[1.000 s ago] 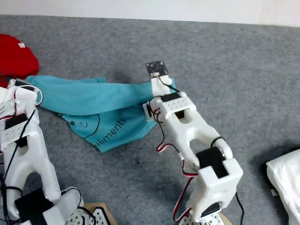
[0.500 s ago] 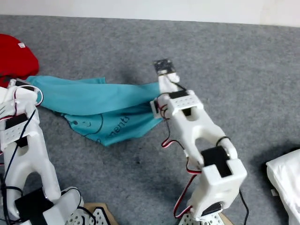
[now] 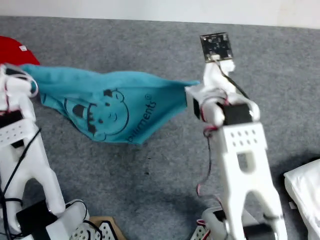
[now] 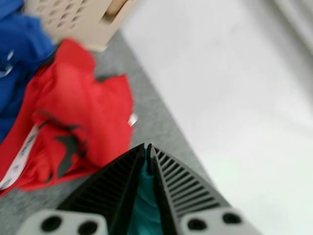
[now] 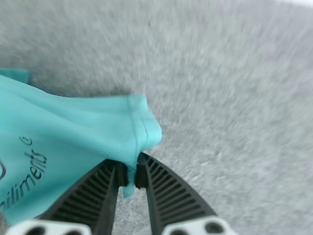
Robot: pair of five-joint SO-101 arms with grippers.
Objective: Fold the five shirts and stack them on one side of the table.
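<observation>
Hanging | teal shirt (image 3: 115, 107) | corners pinched in left claw (image 4: 146, 147), right claw (image 5: 128, 172)

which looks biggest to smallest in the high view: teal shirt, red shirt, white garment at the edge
1. teal shirt, clearly largest.
2. white garment, cut off by the frame edge.
3. red shirt, also cut off at the edge.
Only parts of the last two show, so their order is unsure.

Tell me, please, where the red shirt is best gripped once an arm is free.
Probably grip the red shirt at its loose edge by the small white label, coming from above on the bare table side. It lies crumpled, and the blue cloth and beige basket crowd its other side. The left pincer and right pincer are both shut on the teal shirt.
</observation>
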